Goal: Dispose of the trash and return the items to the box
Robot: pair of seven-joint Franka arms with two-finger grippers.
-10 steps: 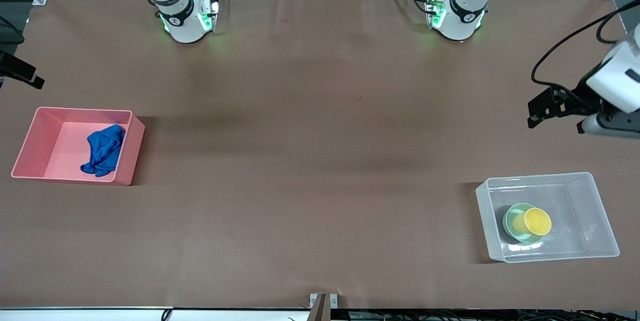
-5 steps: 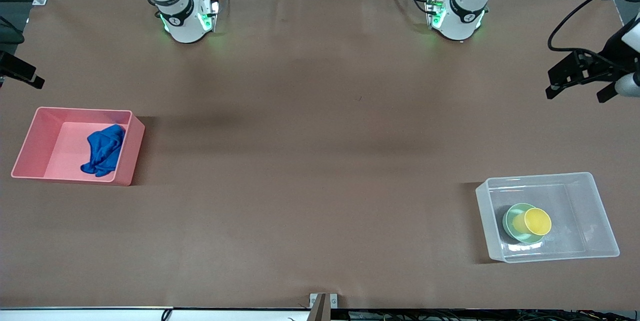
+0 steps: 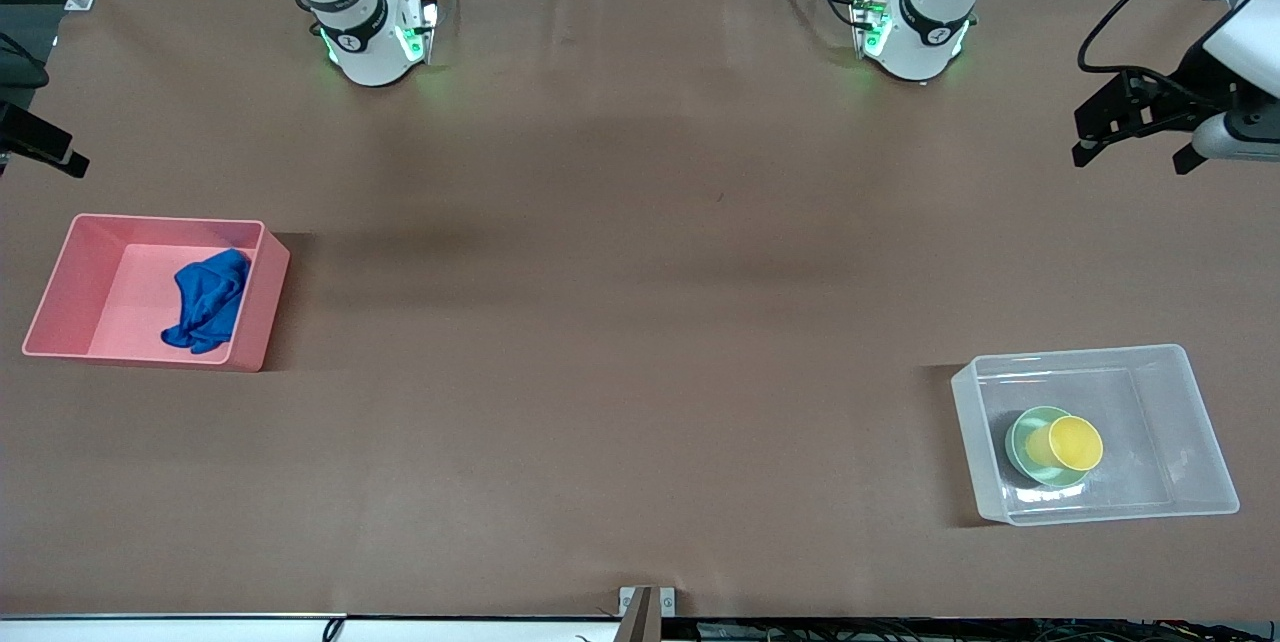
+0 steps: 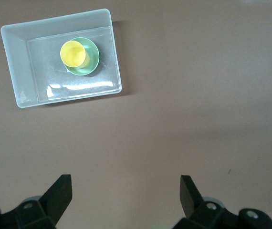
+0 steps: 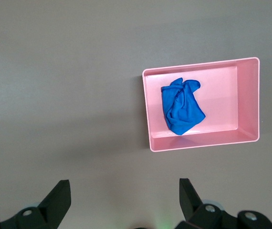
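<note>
**Rag binned, cup and bowl boxed**

While both arms hang clear, the clear box [image 3: 1094, 434] sits nearest the front camera at the left arm's end of the table, with the yellow cup [image 3: 1072, 443] standing in the green bowl [image 3: 1030, 432] inside it. Farther back, at the right arm's end, the blue rag [image 3: 207, 301] lies crumpled in the pink bin [image 3: 62, 292]. Farther still, the left gripper [image 3: 1130, 134] hovers over bare table, fingers spread and empty. The right gripper [image 5: 125, 193] is up over the table too, fingers apart, holding nothing.
</note>
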